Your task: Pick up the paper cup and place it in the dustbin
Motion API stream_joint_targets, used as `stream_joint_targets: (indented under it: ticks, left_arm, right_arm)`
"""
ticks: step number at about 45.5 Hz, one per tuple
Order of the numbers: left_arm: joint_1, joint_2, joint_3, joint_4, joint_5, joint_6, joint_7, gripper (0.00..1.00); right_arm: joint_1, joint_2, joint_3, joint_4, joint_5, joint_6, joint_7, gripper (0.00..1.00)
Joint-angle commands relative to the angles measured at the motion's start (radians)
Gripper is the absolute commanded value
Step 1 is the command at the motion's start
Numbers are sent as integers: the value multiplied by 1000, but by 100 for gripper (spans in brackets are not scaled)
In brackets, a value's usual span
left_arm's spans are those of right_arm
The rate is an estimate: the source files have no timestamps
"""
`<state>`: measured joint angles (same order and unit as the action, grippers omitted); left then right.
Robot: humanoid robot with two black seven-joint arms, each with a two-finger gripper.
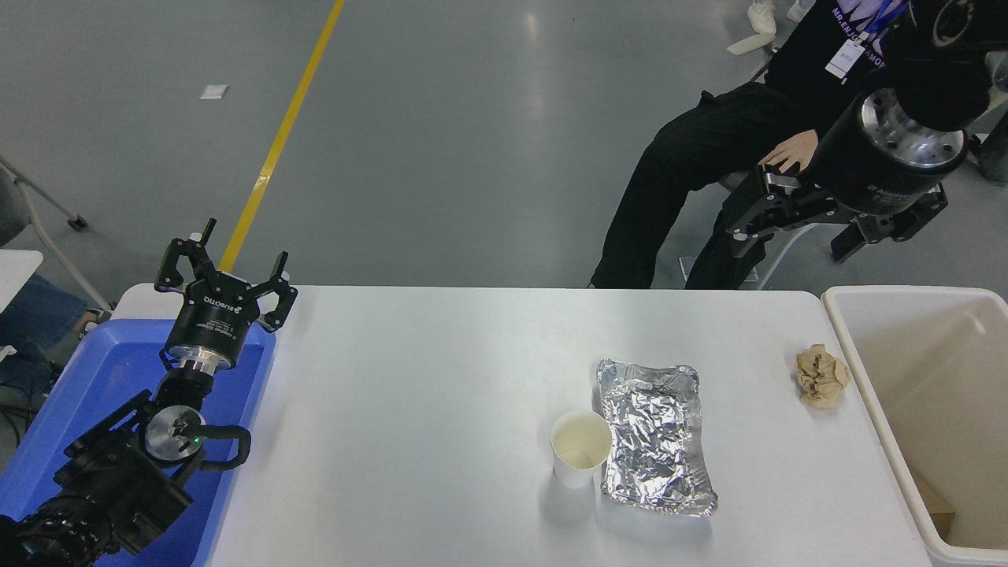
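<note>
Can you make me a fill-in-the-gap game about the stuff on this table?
1. The paper cup stands upright right beside the crumpled silver ____ tray.
2. The brown paper ball lies on the table close to the cream-white ____.
3. The left gripper is parked above a tub whose colour is ____.
4. The right gripper, jaws spread, holds ____.

Missing words: foil; dustbin; blue; nothing
</note>
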<state>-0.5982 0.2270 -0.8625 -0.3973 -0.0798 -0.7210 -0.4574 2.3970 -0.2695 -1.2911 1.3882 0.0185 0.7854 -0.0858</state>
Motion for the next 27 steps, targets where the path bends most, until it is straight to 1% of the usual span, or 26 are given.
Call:
stream_joint_targets:
  ticks: [1,9,15,23,27]
  left_arm:
    - [0,0,0,0,0,0,0,98]
    - [0,0,0,0,0,0,0,98]
    - [0,0,-1,0,0,0,0,98]
    - [0,0,0,0,0,0,0,98]
    - [0,0,-1,0,0,0,0,98]
  right_arm:
    - [-27,3,-5,0,29,0,-2,100]
    - [-61,9,19,6,31,0,0,100]
    - [-162,9,156,5,0,0,-8,100]
    - [-262,49,265,0,-127,0,-9,100]
    - [-305,78,269,0,-179,-101,-11,100]
